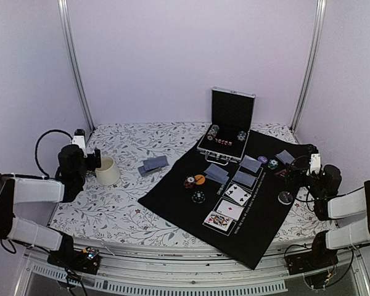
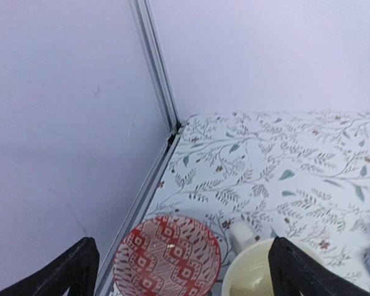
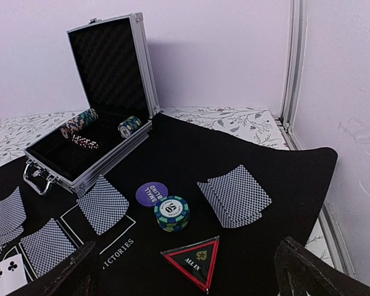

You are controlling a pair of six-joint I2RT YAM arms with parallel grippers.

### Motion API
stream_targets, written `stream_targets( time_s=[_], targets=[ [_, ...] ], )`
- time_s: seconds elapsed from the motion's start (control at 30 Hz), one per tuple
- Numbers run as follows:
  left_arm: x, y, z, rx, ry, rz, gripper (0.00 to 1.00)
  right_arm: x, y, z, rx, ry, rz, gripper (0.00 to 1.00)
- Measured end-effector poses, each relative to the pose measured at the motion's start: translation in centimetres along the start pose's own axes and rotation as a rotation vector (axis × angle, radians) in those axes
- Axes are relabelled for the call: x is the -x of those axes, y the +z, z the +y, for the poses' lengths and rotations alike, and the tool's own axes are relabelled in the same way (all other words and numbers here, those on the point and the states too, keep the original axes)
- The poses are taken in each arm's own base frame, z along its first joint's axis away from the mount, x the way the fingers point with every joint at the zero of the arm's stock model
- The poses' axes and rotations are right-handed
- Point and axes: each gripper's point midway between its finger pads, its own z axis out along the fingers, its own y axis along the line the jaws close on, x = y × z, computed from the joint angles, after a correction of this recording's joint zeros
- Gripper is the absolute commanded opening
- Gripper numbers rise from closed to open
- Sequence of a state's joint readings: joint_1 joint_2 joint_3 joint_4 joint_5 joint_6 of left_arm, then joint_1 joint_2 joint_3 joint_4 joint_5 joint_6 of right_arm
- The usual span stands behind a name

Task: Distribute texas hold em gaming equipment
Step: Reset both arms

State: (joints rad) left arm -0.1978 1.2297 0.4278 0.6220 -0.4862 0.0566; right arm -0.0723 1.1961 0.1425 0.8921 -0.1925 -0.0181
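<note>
On the black mat lie face-up cards, face-down grey-blue cards, an orange disc and a black chip. Ahead of my right gripper, which is open and empty, lie a purple "small blind" disc, a green-blue chip stack, two face-down cards and a triangular "all in" marker. My left gripper is open over a red patterned bowl, beside the cream cup, far from the mat.
An open metal case with chips inside stands at the mat's far edge. A small pile of grey-blue cards lies on the floral cloth left of the mat. A round dark disc lies near the right arm. Frame posts stand at both back corners.
</note>
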Motion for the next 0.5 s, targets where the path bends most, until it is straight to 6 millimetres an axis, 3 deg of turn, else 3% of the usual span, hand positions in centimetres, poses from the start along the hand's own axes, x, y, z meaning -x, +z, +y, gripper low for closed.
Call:
stream_targets(
  time_s=[0.1,0.2,0.37,0.5],
  targets=[
    [-4.4,0.6,0.8,0.082,0.035,0.065,0.98,-0.2,0.4,-0.4,-0.009,-0.008,-0.037,0.99],
    [-5.9,1.2,1.0,0.126,0.053,0.068,0.98,0.8,0.9,-0.3,0.009,-0.020,-0.091,0.99],
    [-4.8,1.9,0.7,0.107,0.008,-0.012,0.98,0.2,2.6,-0.1,0.047,-0.028,-0.090,0.99],
    [-3.9,1.8,0.9,0.066,-0.032,-0.072,0.98,1.9,3.4,-0.2,0.051,-0.039,-0.133,0.99]
  ],
)
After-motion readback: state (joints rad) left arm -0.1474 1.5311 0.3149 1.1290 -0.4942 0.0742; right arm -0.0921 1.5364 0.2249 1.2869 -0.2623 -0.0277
